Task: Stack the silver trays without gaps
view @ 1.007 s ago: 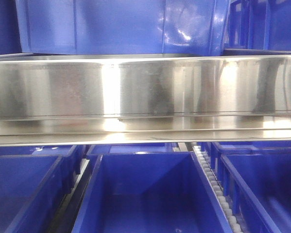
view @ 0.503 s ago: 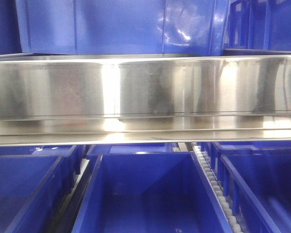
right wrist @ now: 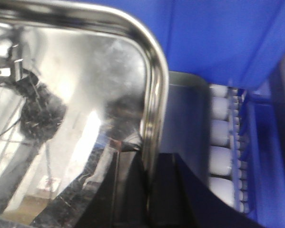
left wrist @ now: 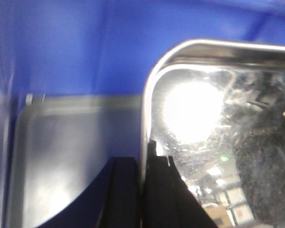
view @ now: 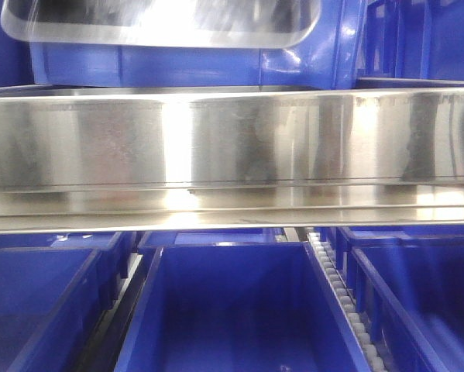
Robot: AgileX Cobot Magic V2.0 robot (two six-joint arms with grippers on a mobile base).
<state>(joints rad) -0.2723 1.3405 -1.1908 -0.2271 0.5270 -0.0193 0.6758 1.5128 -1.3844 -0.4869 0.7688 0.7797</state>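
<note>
**Carry step: one tray lifted, not yet stacked**

You hold a silver tray (view: 162, 23) in the air in front of a blue crate (view: 193, 66). The left claw (left wrist: 143, 171) is clamped on its rim, and the right claw (right wrist: 149, 166) likewise. What looks like a second tray (left wrist: 61, 152) lies beneath. Next move, as I judge it: square the corners and lower it level so the rims nest.

Steel band (view: 232, 147) blocks front; blue crate (view: 232, 310) below open; tray (view: 162, 23) overhead.

Mirror-shiny silver tray (view: 162, 17), rolled rim, rounded corners, raised, blurred
</note>
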